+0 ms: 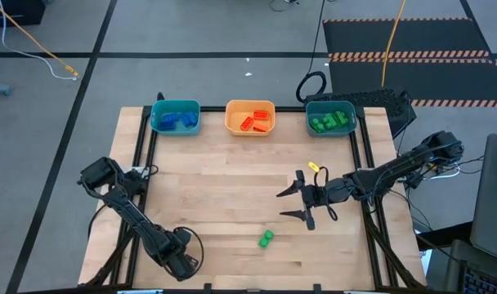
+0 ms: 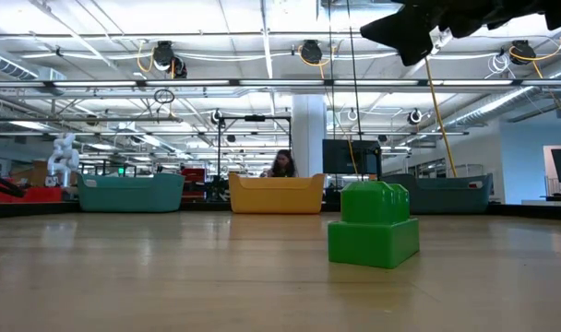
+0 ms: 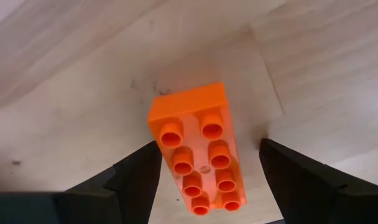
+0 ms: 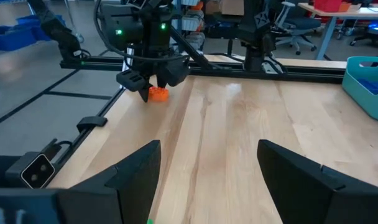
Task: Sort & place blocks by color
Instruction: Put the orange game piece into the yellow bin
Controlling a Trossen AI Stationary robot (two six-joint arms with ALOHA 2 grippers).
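Left wrist view, left end effector (image 3: 201, 180) spread around orange brick (image 3: 196, 149), right end effector (image 1: 302, 202) spread, empty

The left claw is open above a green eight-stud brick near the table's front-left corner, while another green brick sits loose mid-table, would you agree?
Not quite: the brick under the left claw is orange, not green. The left wrist view shows the orange eight-stud brick lying between the open fingers, and the right wrist view confirms its colour. The rest holds: the green brick does sit loose mid-table in the high view.
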